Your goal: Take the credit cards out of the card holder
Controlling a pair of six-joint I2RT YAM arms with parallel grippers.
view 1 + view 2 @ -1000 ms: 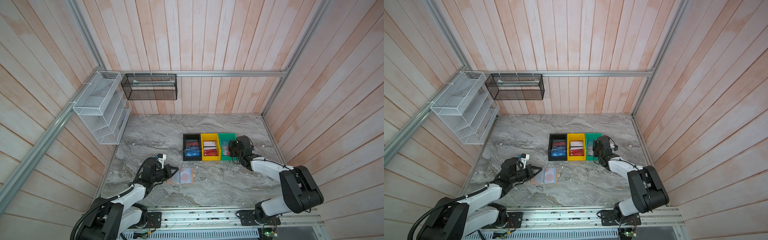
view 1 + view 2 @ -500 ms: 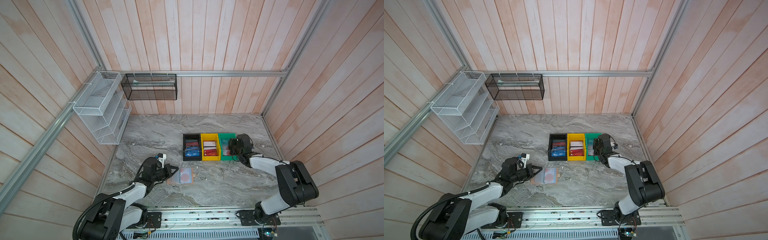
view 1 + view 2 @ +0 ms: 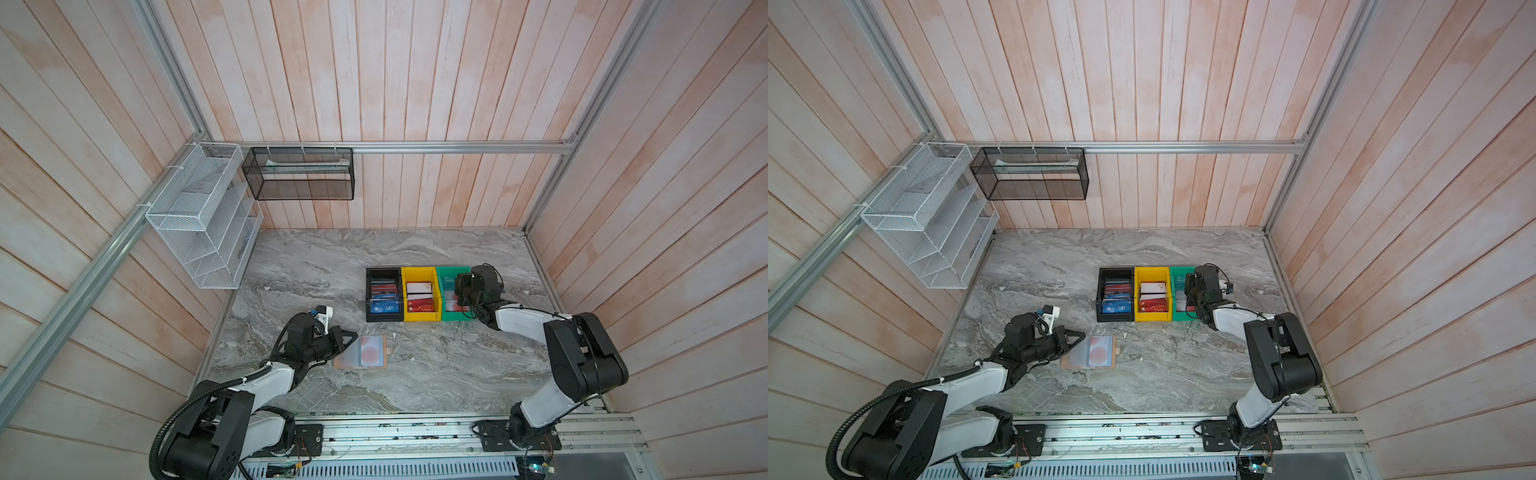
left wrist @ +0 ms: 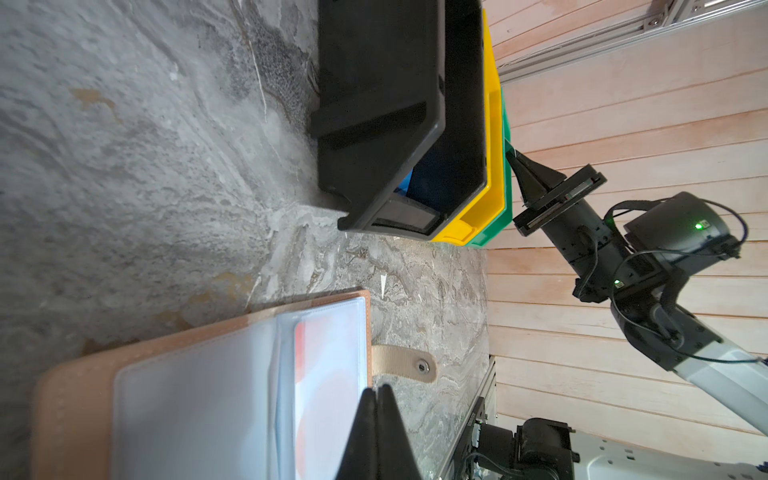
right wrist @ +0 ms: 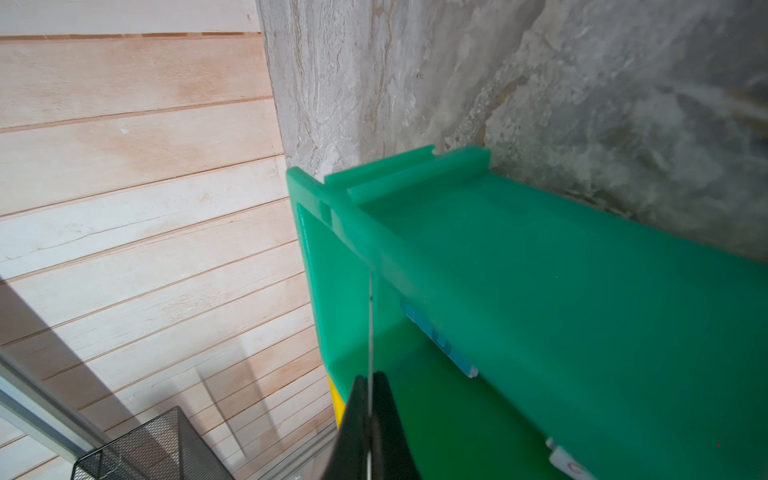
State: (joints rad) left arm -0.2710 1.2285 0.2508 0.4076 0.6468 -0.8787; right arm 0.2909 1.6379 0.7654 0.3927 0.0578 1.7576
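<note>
The card holder (image 3: pixel 360 353) is laid open on the grey marbled surface (image 3: pixel 415 386), near and to the left of a row of three plastic bins. Its cover is of a tan, stitched, leather-look material with a snap tab (image 4: pixel 405 365). Inside, clear bluish sleeves (image 4: pixel 199 395) are seen, soft and a little glossy. A pale card with a red circle (image 4: pixel 328 374) is seen inside the sleeve of the right page.

The left gripper (image 4: pixel 376 388) is placed at the left edge of the holder, its jaws clenched together with nothing between them. Whether the plastic is touched cannot be told. The right gripper (image 5: pixel 368 380) is over the green bin (image 5: pixel 540 291), the rightmost one, and a credit card (image 5: pixel 369 324) is grasped in its jaws, seen edge-on as a thin line. In the black bin (image 3: pixel 368 293) and the yellow bin (image 3: pixel 419 270), stacked cards (image 3: pixel 384 299) are seen.

The cards are judged to be light, stiff and smooth, so a weak pinch may let them slip. Each should be taken flat and firmly by the edge nearest to the sleeve opening. The holder is judged light and floppy and is likely to be dragged along when a card is pulled. It should be pinned at the cover rather than at the thin plastic, which may crease.
</note>
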